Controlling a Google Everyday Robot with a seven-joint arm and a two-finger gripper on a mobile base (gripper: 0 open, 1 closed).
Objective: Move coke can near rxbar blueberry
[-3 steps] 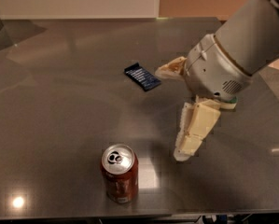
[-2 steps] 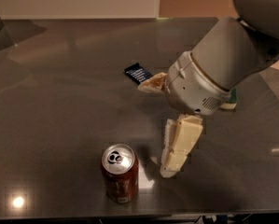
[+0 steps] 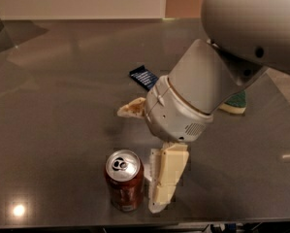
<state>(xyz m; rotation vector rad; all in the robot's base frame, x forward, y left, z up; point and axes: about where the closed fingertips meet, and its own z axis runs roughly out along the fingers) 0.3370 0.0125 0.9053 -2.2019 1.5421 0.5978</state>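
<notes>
The small red coke can (image 3: 124, 179) w/ its silver top and pull tab stands upright near the front edge of the glossy dark-grey table (image 3: 52, 106). The flat dark-blue rxbar blueberry (image 3: 144, 77) wrapper lies well apart from it, further back and a bit right. The robot's cream two-finger gripper (image 3: 139, 157) hangs low just right of the can, its two fingers spread wide apart w/ nothing in them. One finger hangs clear of the tabletop right beside the can, touching it or nearly so, can't say which. The other sticks out higher up and further back, so I can't tell if the can really sits btwn them. The bulky grey arm (image 3: 193, 96) partly hides a green-and-yellow sponge (image 3: 235, 104) at the right. Handling-wise: thin aluminium, so prob light, stiff enough upright but easy to dent if squeezed hard. The side is smooth and rather slippery, and it's tall for its base, so a sideways nudge could tip it. The mouth looks dark, maybe opened, so contents could slosh. Best hold, I'd say, is across the middle of the body, below the rim. Writing: white marks on the can's side and white lettering on the blue wrapper, neither readable from here.
</notes>
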